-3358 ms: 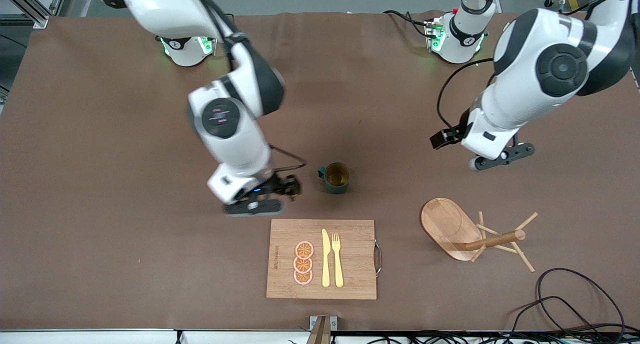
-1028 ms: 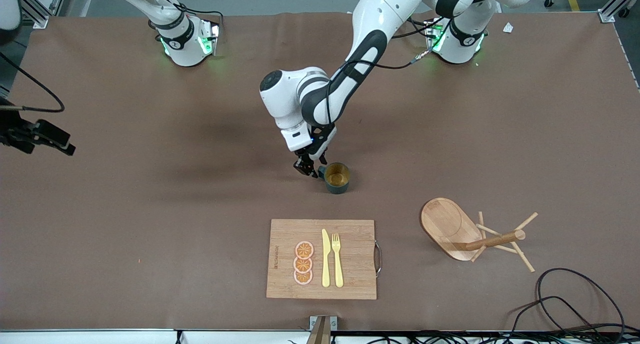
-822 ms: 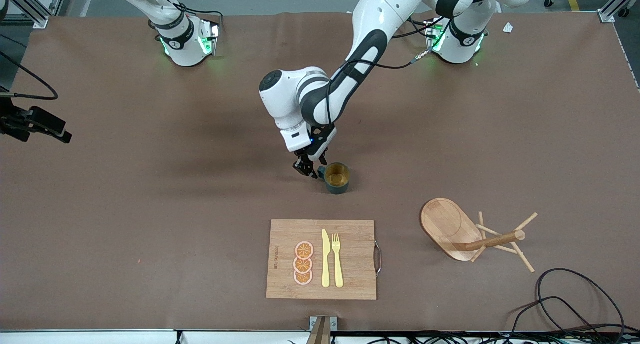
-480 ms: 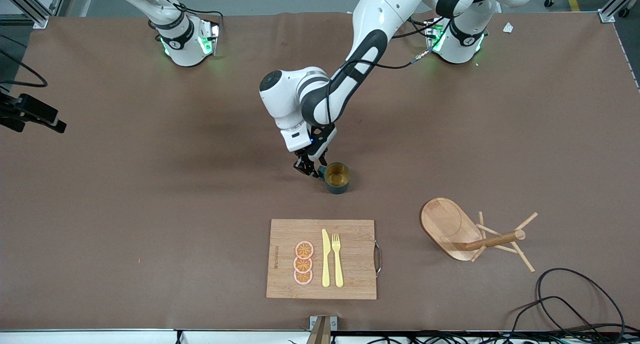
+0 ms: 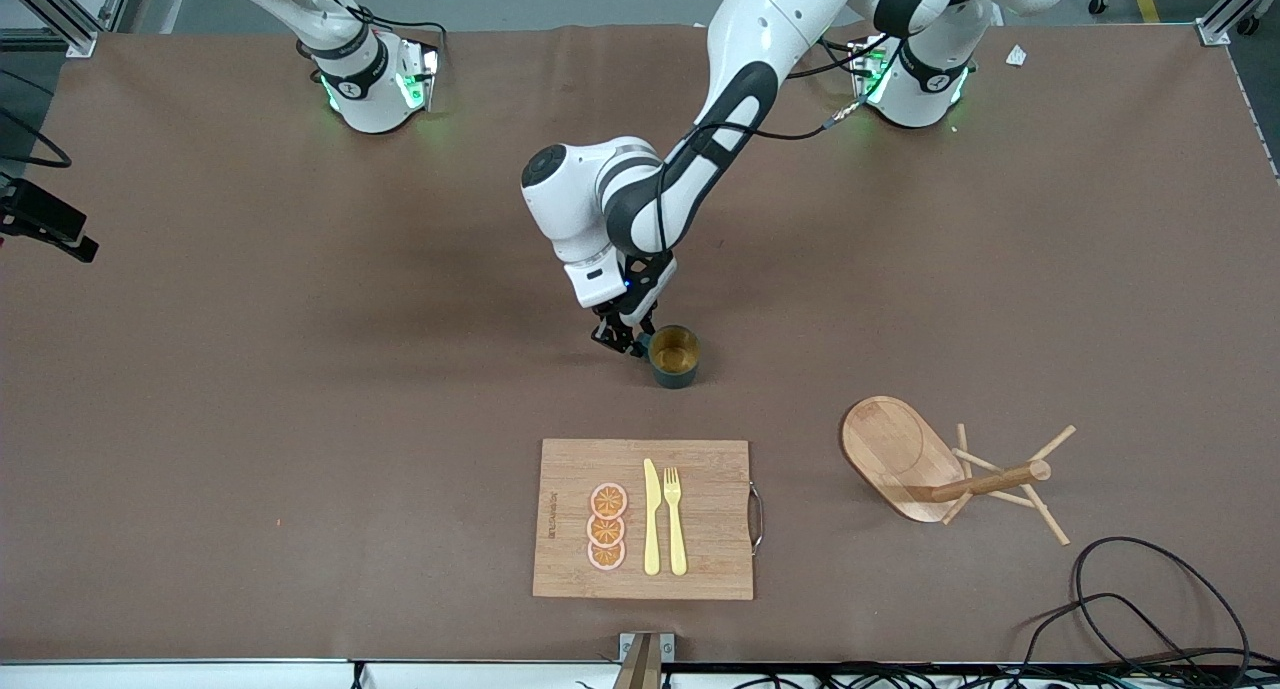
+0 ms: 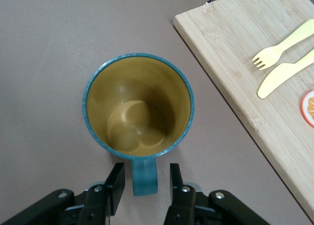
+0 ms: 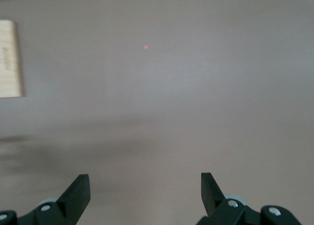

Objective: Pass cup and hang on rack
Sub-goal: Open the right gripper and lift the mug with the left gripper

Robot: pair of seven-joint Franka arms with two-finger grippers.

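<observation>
Since earlier, our right tool [image 7: 142, 198] withdrew, spread; left tool [image 6: 144, 188] straddles the cup [image 5: 674, 356] handle, unclosed; off-center closing may spin it.

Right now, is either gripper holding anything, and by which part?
Nothing held yet. The left gripper is open, fingers either side of the cup handle with gaps showing. The right gripper is open over bare table.

Your cup [image 5: 674, 355] stands upright on the worktop [image 5: 300, 389], dark teal outside, tan-yellow inside, handle [image 6: 144, 177] pointing to nine o'clock. Your wooden rack [image 5: 935, 469] stands at the cup's four o'clock, well apart, pegs bare.
</observation>
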